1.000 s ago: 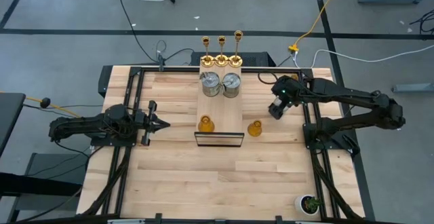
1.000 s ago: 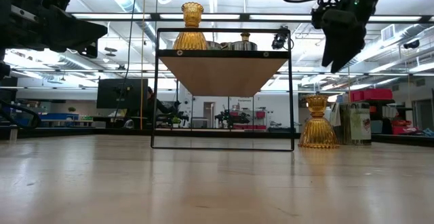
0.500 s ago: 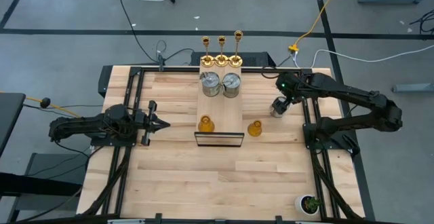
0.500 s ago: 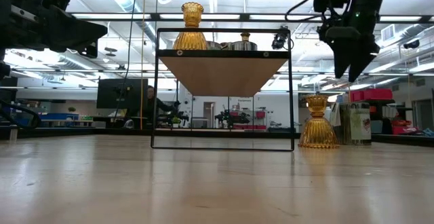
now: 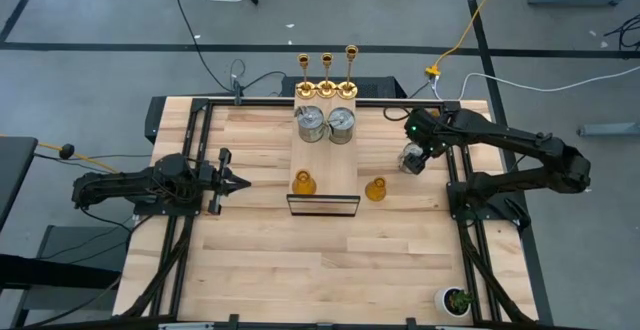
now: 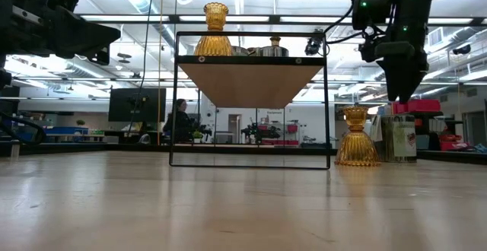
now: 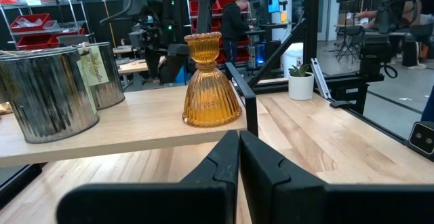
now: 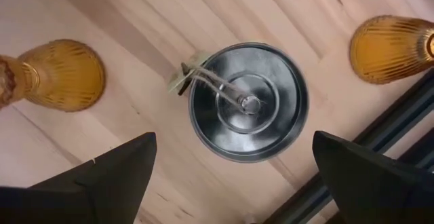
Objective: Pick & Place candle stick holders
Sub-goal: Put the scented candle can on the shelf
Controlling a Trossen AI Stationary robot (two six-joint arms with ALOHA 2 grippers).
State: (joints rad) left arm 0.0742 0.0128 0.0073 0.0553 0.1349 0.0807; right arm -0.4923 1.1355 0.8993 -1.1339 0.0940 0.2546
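Hovering right tool [image 5: 411,160], spread, above silver can [image 8: 247,102]

Small potted plant [image 5: 458,299] at the table's [image 5: 260,260] near corner, well clear of the right pincer; person [image 6: 181,120] stands in the room beyond.

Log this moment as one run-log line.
right gripper: open, directly above silver can on the table | left gripper: shut, waiting at table's left side | can not yet gripped

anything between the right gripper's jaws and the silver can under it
Nothing. In the right wrist view the right gripper hangs with open jaws straight above the silver can, only air between them; bare wood surrounds the can.
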